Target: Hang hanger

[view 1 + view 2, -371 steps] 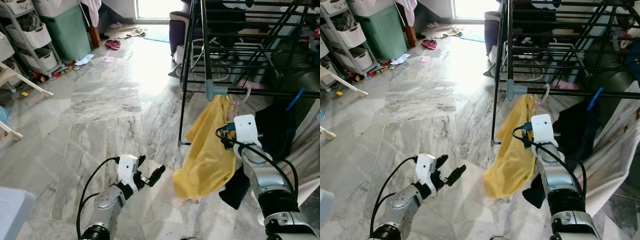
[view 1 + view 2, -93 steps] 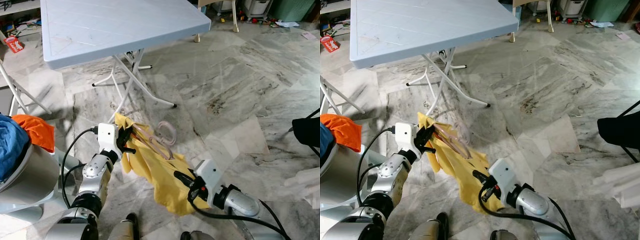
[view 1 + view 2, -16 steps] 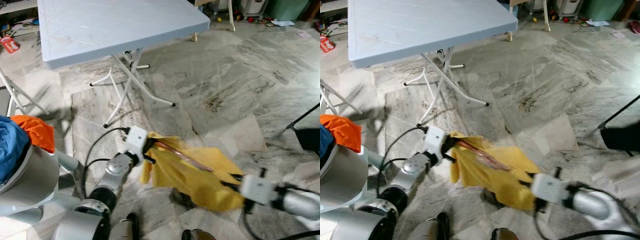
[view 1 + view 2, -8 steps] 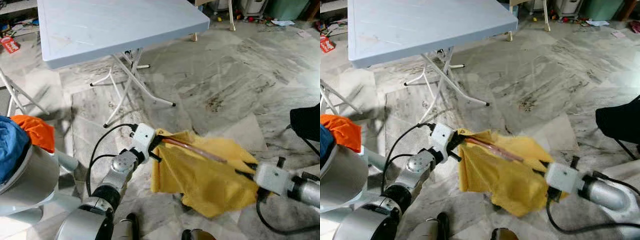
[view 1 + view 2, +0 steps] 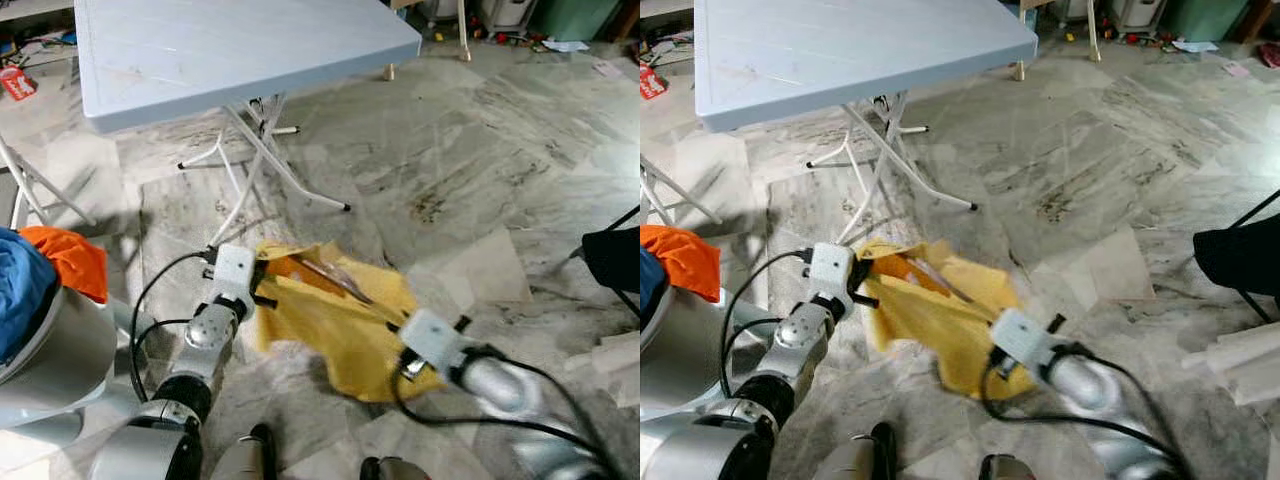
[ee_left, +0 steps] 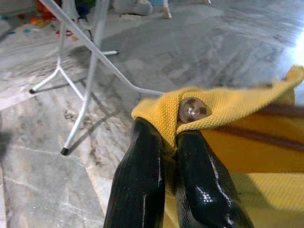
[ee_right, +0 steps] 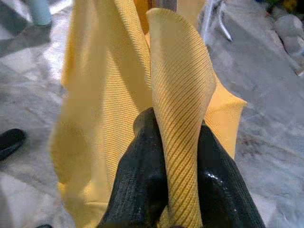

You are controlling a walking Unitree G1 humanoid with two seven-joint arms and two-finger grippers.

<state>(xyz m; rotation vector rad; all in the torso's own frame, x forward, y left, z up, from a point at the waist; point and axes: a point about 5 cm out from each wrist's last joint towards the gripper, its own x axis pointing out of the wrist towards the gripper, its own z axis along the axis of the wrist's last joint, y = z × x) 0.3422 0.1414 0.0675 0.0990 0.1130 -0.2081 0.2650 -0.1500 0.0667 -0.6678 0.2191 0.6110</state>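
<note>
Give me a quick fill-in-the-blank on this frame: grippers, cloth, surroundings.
1. Both grippers are shut on the ____ cloth.
2. The left gripper pinches the cloth beside a metal ____.
3. The folding table stands on a ____ floor.
4. The right gripper pinches a ____ of cloth.

Missing: yellow; snap button; marble; fold

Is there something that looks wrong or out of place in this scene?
Yes. The yellow shirt is off any rail, stretched over the floor between the left end effector and the right end effector, each shut on a fold. The hanger lies tilted inside it. Orange and blue clothes are piled at the robot's left.
</note>
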